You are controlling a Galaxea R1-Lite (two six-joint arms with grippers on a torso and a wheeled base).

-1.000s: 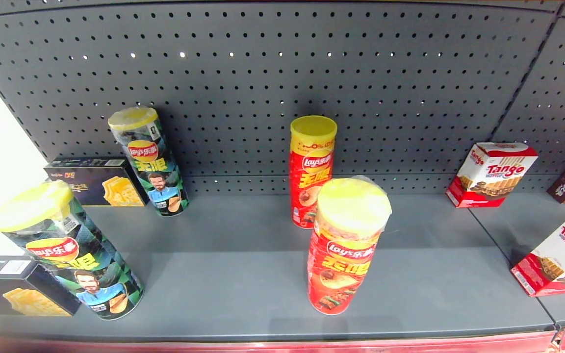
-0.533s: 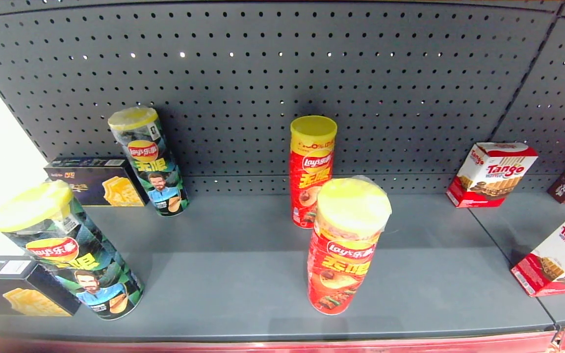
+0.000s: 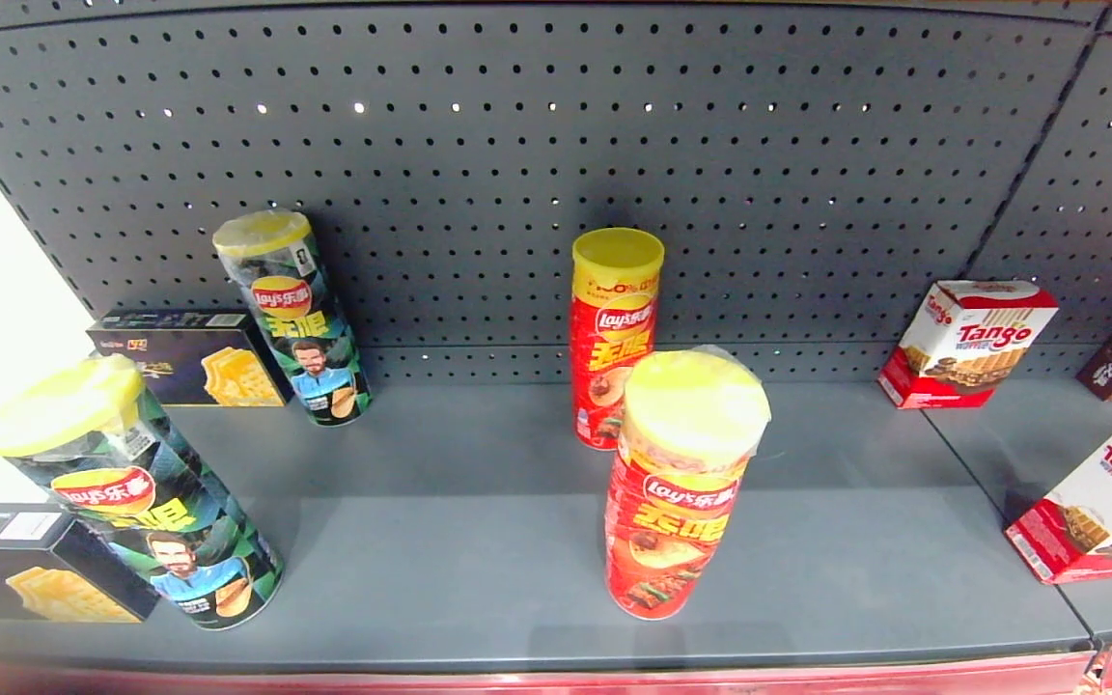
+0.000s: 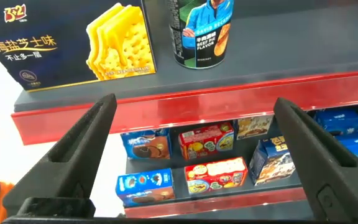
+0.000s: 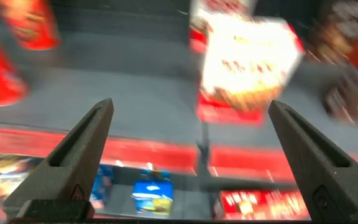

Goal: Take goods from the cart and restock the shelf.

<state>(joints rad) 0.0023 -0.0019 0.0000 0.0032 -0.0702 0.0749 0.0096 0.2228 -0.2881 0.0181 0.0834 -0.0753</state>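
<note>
Fingers on my left gripper (image 4: 194, 104) and right gripper (image 5: 191, 107): spread wide, empty, facing the shelf (image 3: 479, 541) front edge. I log front red can (image 3: 681, 483), rear red can (image 3: 614, 338) centre; dark cans (image 3: 136, 492), cracker boxes (image 3: 189, 357) left; wafer boxes (image 3: 966, 343) right.

The right gripper (image 5: 191, 104) is hovering before the grey shelf (image 5: 123, 81), holding its fingers (image 5: 79, 155) wide apart around nothing. A blurred red-and-white box (image 5: 247, 62) is standing beyond them, with two red cans (image 5: 27, 25) sitting farther left.
</note>
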